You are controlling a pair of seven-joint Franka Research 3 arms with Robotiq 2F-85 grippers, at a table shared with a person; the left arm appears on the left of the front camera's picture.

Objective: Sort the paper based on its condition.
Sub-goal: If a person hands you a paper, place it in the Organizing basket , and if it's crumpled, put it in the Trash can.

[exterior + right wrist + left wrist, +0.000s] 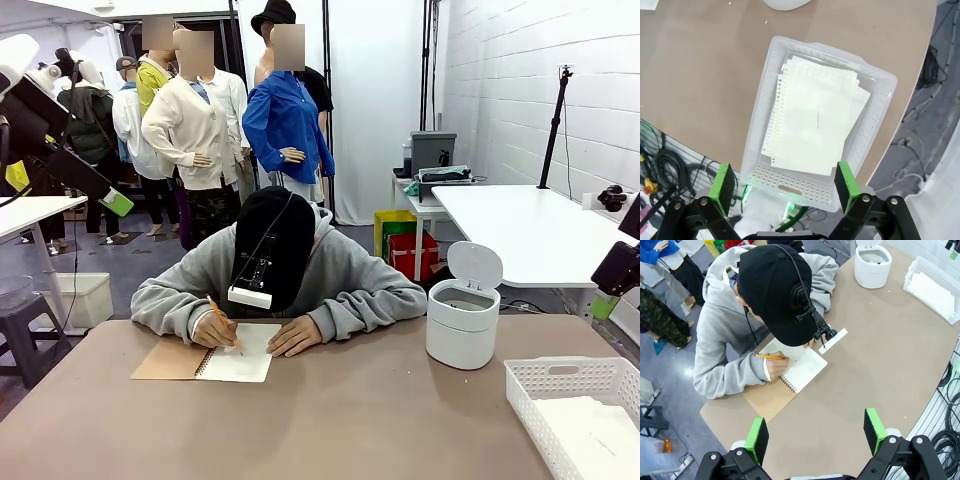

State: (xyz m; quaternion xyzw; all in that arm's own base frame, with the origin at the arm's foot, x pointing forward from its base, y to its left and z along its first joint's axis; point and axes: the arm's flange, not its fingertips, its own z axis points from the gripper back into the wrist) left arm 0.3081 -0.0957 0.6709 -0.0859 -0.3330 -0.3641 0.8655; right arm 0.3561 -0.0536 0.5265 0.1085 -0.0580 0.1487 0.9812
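A brown surface fills the foreground of a bright room. At its far edge a person in a grey hoodie and black cap leans low over an open notebook, pencil in hand. To the robot's right stands a round white bin with its lid tipped up; what lies inside is too dim to make out. At the near right corner sits a white lattice basket. The paper, smooth flat sheets with punched edges, lies stacked inside it. The right pincer hangs above the basket, jaws wide, holding nothing. The left pincer hangs high above the surface near the person, also wide and empty. Behind, a white brick wall runs along the right. In front of it are a second white surface, a black stand, and red and yellow crates on a grey floor.
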